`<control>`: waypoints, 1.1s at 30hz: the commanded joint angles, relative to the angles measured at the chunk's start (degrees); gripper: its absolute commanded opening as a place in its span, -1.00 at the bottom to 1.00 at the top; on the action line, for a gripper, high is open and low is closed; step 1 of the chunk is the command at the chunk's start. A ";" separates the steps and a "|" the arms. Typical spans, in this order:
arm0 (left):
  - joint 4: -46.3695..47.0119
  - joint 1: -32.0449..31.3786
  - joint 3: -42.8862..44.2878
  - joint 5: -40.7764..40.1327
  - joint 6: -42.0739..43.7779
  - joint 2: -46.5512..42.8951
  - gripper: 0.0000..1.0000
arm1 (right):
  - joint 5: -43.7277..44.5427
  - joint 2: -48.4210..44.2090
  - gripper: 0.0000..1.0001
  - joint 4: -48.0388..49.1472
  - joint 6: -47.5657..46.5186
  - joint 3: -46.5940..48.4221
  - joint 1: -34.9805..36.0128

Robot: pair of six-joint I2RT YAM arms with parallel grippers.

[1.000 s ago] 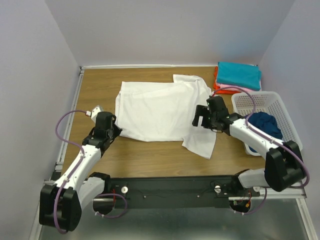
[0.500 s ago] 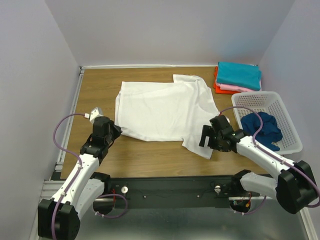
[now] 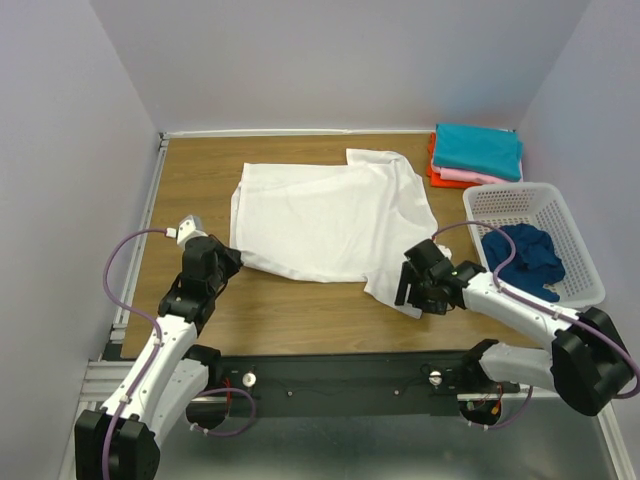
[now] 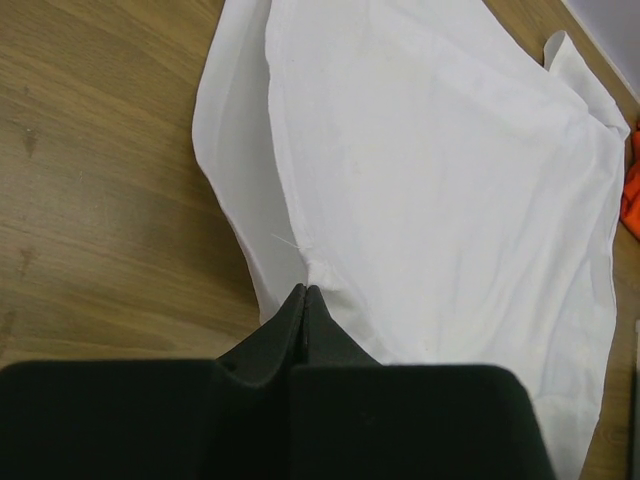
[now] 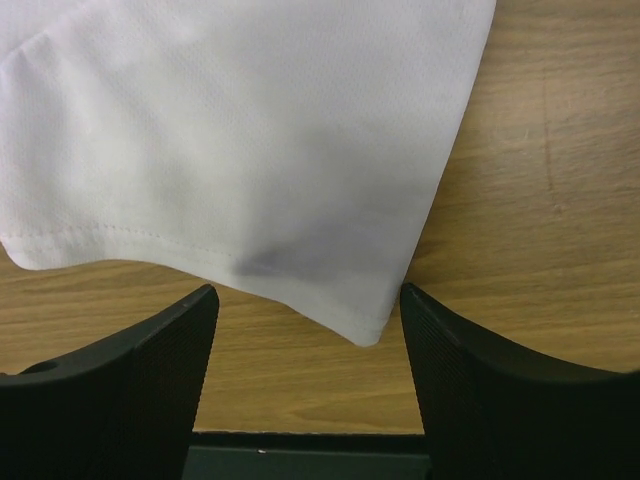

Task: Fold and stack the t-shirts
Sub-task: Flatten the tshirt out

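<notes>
A large white t-shirt [image 3: 330, 220] lies spread on the wooden table. My left gripper [image 3: 228, 262] is shut on its near left edge; in the left wrist view the fingertips [image 4: 305, 293] pinch a small fold of the white cloth [image 4: 430, 180]. My right gripper [image 3: 412, 297] is open over the shirt's near right corner; in the right wrist view that corner [image 5: 370, 325] lies between the two fingers [image 5: 460, 370], apart from both. A dark blue shirt [image 3: 527, 256] sits crumpled in the basket. Folded teal [image 3: 478, 148], pink [image 3: 470, 176] and orange [image 3: 436, 177] shirts are stacked at the far right.
A white lattice laundry basket [image 3: 570, 225] stands at the right edge of the table, next to my right arm. Grey walls close in the table at the back and both sides. A metal rail [image 3: 140, 235] runs along the table's left edge.
My right gripper has moved from over the shirt's right side toward me to its near right corner. My left gripper has stayed in place, holding the shirt edge.
</notes>
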 commanded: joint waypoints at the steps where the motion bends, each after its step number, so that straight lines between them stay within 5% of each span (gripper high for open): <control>1: 1.78 -0.19 -1.18 0.56 1.24 -0.95 -1.00 | 4.22 1.41 0.58 -3.57 5.29 0.84 2.43; 18: 1.69 -0.19 -2.15 -0.58 1.15 -3.15 -1.00 | 9.85 2.30 0.21 -5.95 11.81 -0.21 5.33; 26: 0.38 -0.19 -1.62 -2.87 0.71 -3.32 -1.00 | 8.88 -0.25 -0.31 -6.74 12.95 -1.87 5.33; 30: 0.55 -0.19 -1.97 -3.22 0.36 -3.24 -1.00 | 13.44 0.01 -0.98 -6.48 13.48 -1.88 5.24; 33: 0.90 -0.19 -1.71 -3.57 -0.17 -3.15 -1.00 | 16.17 1.06 -0.99 -5.87 12.34 1.61 5.24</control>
